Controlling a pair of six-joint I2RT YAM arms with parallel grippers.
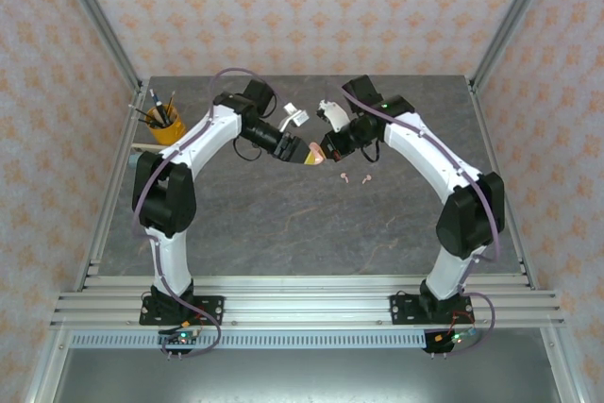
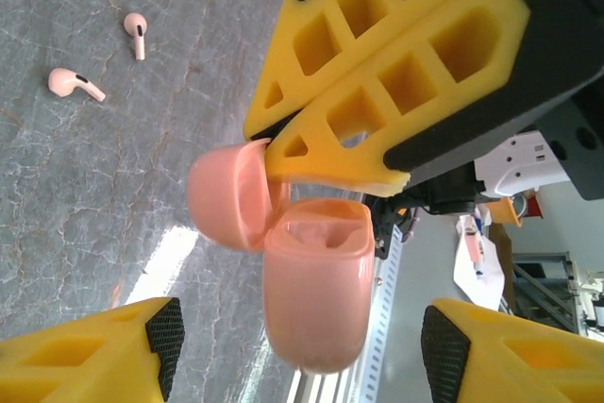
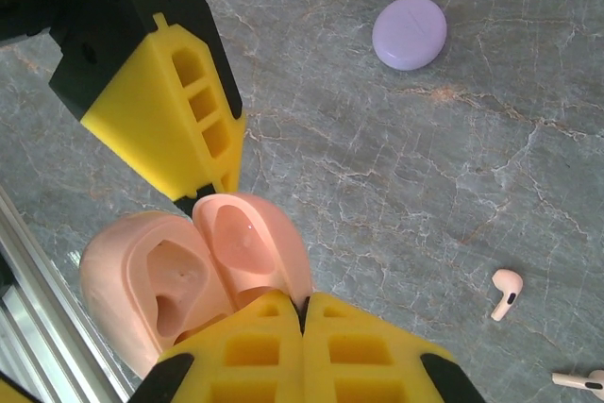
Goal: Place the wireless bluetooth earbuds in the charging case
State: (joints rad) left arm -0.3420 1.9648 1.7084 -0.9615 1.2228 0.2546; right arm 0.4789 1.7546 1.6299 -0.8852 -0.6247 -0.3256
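A salmon-pink charging case (image 2: 316,290) hangs above the table with its lid (image 2: 226,200) swung open and its cavity empty. My right gripper (image 3: 304,307) is shut on the edge of that lid (image 3: 250,243). My left gripper (image 2: 304,342) is open astride the case body, and a gap shows between each pad and the case. Both grippers meet over the table's middle, the left gripper (image 1: 304,154) beside the right gripper (image 1: 324,152). Two salmon-pink earbuds (image 1: 345,177) (image 1: 364,177) lie loose on the table just in front of them, seen from the left wrist as one earbud (image 2: 74,83) near another (image 2: 137,33).
A closed lilac round case (image 3: 410,33) lies on the grey marble table (image 1: 283,224). A yellow cup of pens (image 1: 164,123) stands at the back left. The white camera mounts on my wrists sit behind the grippers. Metal rails (image 1: 302,304) run along the near edge.
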